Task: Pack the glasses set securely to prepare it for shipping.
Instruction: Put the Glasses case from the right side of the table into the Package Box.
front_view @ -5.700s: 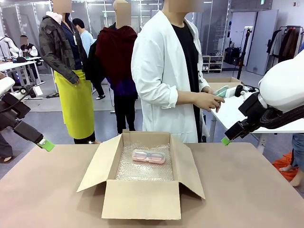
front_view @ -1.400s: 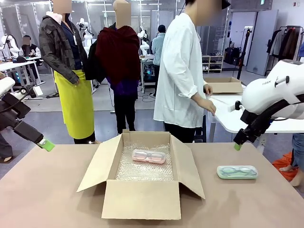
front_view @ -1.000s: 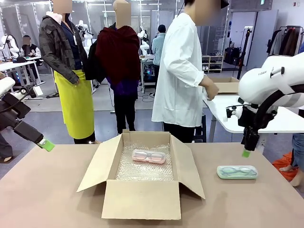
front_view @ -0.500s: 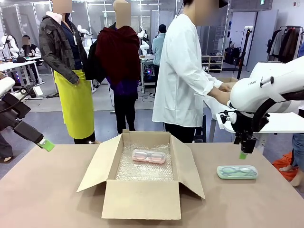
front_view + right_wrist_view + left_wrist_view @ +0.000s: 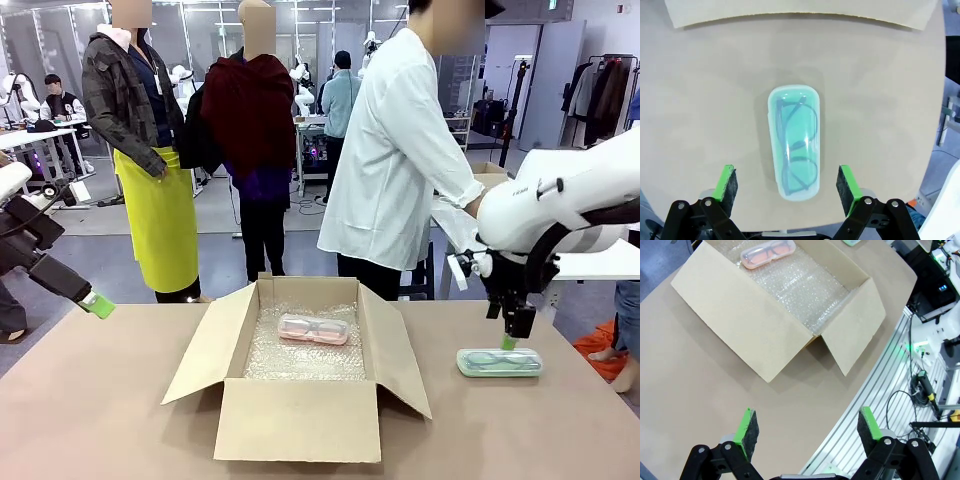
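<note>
The cardboard box (image 5: pixel 298 430) stands open at the middle of the table (image 5: pixel 90 420), with all four flaps folded outward so that access from above is unobstructed. Its floor is lined with bubble wrap (image 5: pixel 300 360), which serves as cushioning. The pink glasses case (image 5: pixel 313 329) lies flat on this lining, close to the far wall. The free space in front of it is judged sufficient for a second case. The mint green glasses case (image 5: pixel 499 362) lies flat on the table beside the right flap of the box, not touching it. The right pincer (image 5: pixel 786 176) hangs directly above this case and points straight down, its jaws fully spread and holding nothing. Its fingers straddle the narrow width of the case, an alignment suited to a grasp on the long sides. The left pincer (image 5: pixel 806 426) hovers over the left edge of the table, wide open and empty, clear of the working area. The person (image 5: pixel 400 170) stands at the far side, turned sideways, with hands away from the box.
</note>
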{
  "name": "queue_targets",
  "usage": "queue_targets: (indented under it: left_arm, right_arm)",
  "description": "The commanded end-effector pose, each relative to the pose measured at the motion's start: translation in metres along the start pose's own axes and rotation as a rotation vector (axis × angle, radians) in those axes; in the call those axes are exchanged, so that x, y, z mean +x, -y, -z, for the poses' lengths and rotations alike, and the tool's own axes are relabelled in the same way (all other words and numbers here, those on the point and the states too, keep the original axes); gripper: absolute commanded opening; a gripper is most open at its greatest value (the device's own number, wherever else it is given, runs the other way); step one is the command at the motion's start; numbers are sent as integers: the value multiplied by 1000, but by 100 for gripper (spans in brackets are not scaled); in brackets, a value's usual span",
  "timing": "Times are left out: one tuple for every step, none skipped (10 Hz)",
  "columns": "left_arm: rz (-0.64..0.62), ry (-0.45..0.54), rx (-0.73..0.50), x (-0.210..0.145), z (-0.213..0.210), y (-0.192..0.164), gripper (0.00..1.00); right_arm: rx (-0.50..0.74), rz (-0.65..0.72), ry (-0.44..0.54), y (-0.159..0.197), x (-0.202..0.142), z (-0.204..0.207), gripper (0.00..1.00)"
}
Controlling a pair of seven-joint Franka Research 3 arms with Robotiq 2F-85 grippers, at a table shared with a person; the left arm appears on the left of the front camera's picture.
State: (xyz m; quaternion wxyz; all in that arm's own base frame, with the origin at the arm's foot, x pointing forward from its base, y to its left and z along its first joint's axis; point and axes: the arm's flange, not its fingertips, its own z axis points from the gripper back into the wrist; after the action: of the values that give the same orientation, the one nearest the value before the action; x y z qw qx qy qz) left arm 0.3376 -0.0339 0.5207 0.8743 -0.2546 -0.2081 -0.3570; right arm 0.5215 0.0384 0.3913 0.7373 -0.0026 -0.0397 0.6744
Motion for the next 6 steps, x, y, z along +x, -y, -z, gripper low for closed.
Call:
queue_targets:
  left_arm:
    - [17, 16, -28, -1, -2, -1, 100]
    - [17, 16, -28, -1, -2, -1, 100]
    - [17, 16, -28, -1, -2, -1, 100]
    - [17, 16, -28, -1, -2, -1, 100]
    - [17, 16, -28, -1, -2, -1, 100]
    - [17, 16, -28, -1, -2, -1, 100]
  right_arm:
    - [-14, -19, 3, 1, -5, 24, 100]
    - [2, -4, -1, 3, -8, 37, 100]
    - [2, -17, -7, 6, -12, 51, 100]
    - [13, -15, -12, 9, -14, 62, 100]
    - [22, -7, -17, 11, -17, 70, 100]
    - [19, -1, -16, 11, -20, 76, 100]
